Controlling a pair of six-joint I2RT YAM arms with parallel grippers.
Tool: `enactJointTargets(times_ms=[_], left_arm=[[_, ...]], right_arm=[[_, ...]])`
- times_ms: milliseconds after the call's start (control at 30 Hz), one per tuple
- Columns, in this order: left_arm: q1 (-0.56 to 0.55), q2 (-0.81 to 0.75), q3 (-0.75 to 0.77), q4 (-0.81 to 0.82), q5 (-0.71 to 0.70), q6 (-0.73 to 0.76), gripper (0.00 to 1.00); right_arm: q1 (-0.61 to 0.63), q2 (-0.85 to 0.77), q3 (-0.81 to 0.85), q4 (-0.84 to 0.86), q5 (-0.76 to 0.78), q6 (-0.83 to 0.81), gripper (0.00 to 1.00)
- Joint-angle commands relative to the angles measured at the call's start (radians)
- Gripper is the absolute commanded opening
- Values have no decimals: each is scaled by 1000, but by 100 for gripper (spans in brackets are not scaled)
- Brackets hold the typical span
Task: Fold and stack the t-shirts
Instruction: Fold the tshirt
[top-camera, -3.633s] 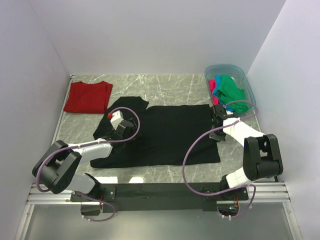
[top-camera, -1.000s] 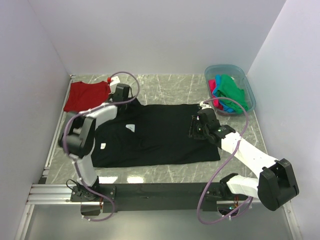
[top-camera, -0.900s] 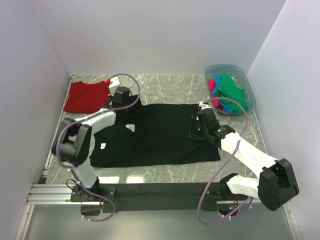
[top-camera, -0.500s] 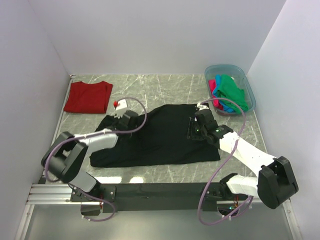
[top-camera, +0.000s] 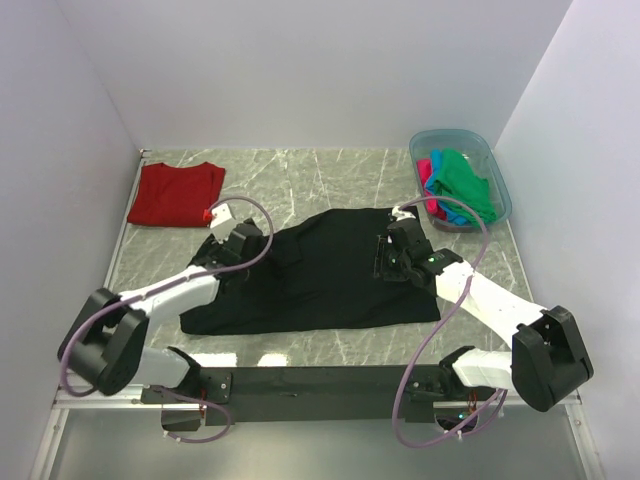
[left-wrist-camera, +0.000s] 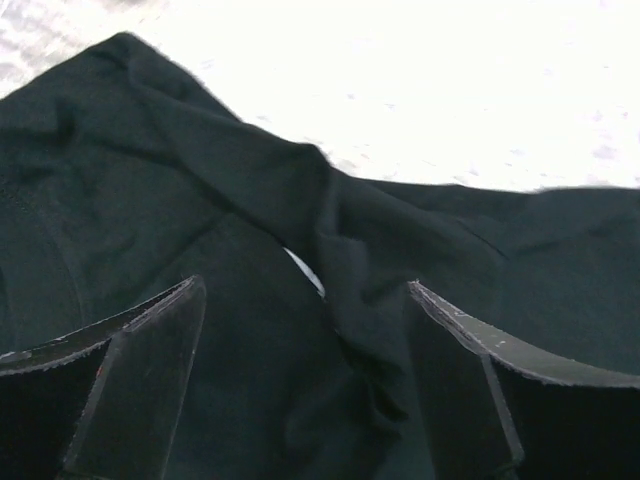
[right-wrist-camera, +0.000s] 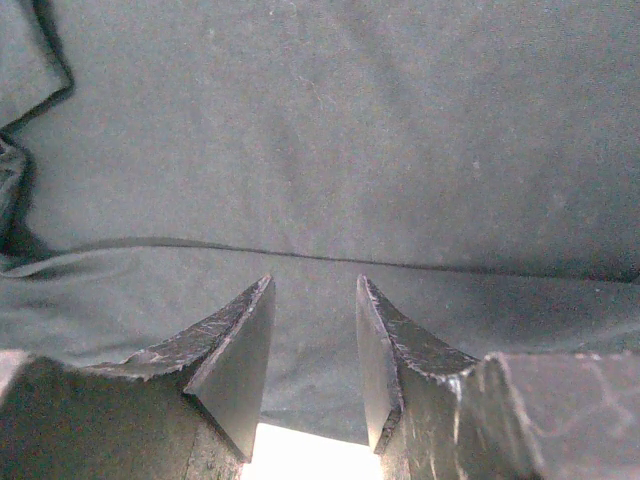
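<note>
A large black t-shirt (top-camera: 320, 285) lies spread on the marble table (top-camera: 330, 170), its far left part rumpled and drawn inward. My left gripper (top-camera: 248, 255) hovers over that rumpled part. In the left wrist view it (left-wrist-camera: 305, 290) stands open, and a ridge of black cloth (left-wrist-camera: 330, 250) runs below the gap, gripped by neither finger. My right gripper (top-camera: 385, 260) rests over the shirt's right side. In the right wrist view it (right-wrist-camera: 315, 282) stands open with flat black cloth (right-wrist-camera: 350, 120) beneath. A dark red t-shirt (top-camera: 175, 193) lies folded at the far left.
A translucent blue tub (top-camera: 495, 165) at the far right holds green (top-camera: 462, 178), pink (top-camera: 424, 168) and blue (top-camera: 450, 213) shirts. White walls close in the table at the back and on both sides. Bare marble shows behind the black shirt and along the near edge.
My left gripper came back from the far left corner toward me, dragging the shirt's far left part inward, then opened and let the cloth go. The white label no longer shows. The right gripper rose and moved left.
</note>
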Motion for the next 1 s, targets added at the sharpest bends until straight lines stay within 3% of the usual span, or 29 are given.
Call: enactJointTargets(times_ms=[0, 300, 567, 967], left_arm=[[60, 47, 64, -1, 85, -33, 86], [75, 153, 125, -51, 136, -11, 85], [75, 61, -11, -94, 176, -28, 82], [75, -184, -51, -234, 114, -51, 80]], right_arm=[[9, -1, 8, 46, 4, -11, 45], [9, 16, -9, 58, 1, -16, 45], [9, 35, 1, 58, 7, -30, 45], [11, 32, -6, 52, 25, -31, 45]])
